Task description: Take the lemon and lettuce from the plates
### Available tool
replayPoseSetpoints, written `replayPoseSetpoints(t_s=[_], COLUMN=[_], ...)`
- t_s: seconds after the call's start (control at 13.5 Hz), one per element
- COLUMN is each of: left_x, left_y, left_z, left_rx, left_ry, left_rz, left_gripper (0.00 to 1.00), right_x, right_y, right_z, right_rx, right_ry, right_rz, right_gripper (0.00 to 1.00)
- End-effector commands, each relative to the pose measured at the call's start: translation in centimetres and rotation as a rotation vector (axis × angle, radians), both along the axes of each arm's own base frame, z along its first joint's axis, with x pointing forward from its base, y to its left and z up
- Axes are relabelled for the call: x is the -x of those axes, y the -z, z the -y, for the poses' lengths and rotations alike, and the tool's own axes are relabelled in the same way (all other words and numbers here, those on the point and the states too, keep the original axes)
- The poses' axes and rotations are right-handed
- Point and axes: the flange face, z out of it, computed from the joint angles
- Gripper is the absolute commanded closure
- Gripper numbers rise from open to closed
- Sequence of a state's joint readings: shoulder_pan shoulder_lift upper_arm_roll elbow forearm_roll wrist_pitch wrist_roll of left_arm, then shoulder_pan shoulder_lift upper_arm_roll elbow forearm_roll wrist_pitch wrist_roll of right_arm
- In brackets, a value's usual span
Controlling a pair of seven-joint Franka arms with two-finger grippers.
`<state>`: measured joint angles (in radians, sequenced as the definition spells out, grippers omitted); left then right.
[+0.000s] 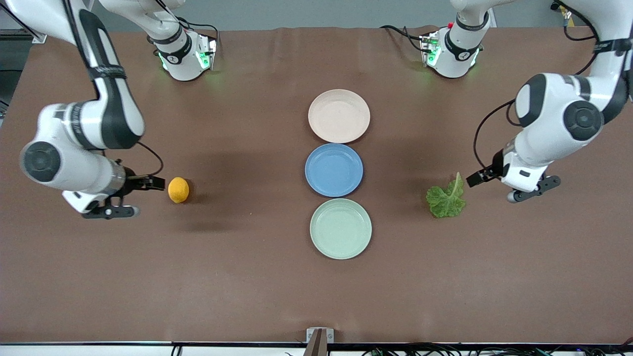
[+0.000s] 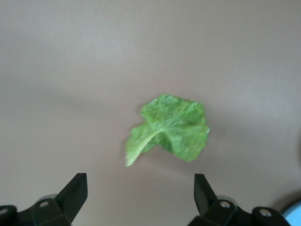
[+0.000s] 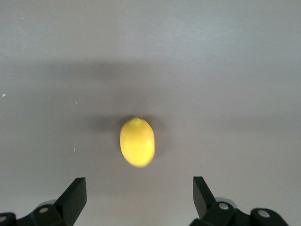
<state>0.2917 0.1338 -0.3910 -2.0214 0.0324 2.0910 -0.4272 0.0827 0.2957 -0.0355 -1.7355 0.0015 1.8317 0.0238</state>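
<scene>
The lemon [image 1: 178, 190] [image 3: 137, 142] lies on the bare brown table toward the right arm's end, off any plate. My right gripper [image 1: 148, 197] [image 3: 139, 184] is raised beside it, open, with nothing between its fingers. The lettuce [image 1: 447, 199] [image 2: 174, 127] lies flat on the table toward the left arm's end, its pale stem pointing at my left gripper [image 1: 489, 190] [image 2: 140, 183], which is open and holds nothing. The beige-pink plate [image 1: 339, 115] and the mint green plate [image 1: 340, 228] stand in the table's middle with nothing on them.
A blue plate [image 1: 334, 169] sits between the two pale plates, making a straight row of three down the table's middle. Both arm bases [image 1: 185, 54] [image 1: 452, 52] stand along the table edge farthest from the front camera.
</scene>
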Motion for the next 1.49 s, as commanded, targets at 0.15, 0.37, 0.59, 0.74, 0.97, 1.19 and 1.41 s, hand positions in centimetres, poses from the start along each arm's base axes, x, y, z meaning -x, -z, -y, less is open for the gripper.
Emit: replayPoseSetpoints(t_s=[0.15, 0.37, 0.59, 0.74, 0.97, 1.19, 1.41], left_x=[2.2, 2.9, 2.8, 2.6, 2.3, 2.5, 2.5], left_y=[-8.7, -15.0, -21.1, -24.4, -26.9, -27.1, -27.0], left_z=[-5.8, -7.0, -7.2, -7.8, -8.3, -8.2, -8.5], left_rx=[0.064, 0.064, 0.059, 0.045, 0.041, 0.051, 0.021], left_ry=[0.136, 0.150, 0.157, 0.146, 0.143, 0.183, 0.242], left_rz=[0.003, -0.004, 0.028, 0.078, 0.119, 0.081, 0.076], left_gripper=[0.00, 0.00, 0.00, 0.00, 0.00, 0.00, 0.00], right_x=[-1.2, -1.8, -1.1, -1.1, -1.1, -0.8, 1.1], right_y=[-8.4, -12.4, -13.5, -13.5, -13.8, -14.3, -16.1], right_z=[4.4, 6.5, 8.3, 8.0, 7.2, 6.9, 6.1], right_rx=[-0.010, -0.007, -0.011, -0.029, -0.027, -0.035, -0.035], right_ry=[0.040, 0.073, 0.092, 0.067, 0.046, 0.039, 0.014], right_rz=[-0.040, -0.003, -0.039, -0.038, -0.034, -0.026, 0.032], right_gripper=[0.00, 0.00, 0.00, 0.00, 0.00, 0.00, 0.00])
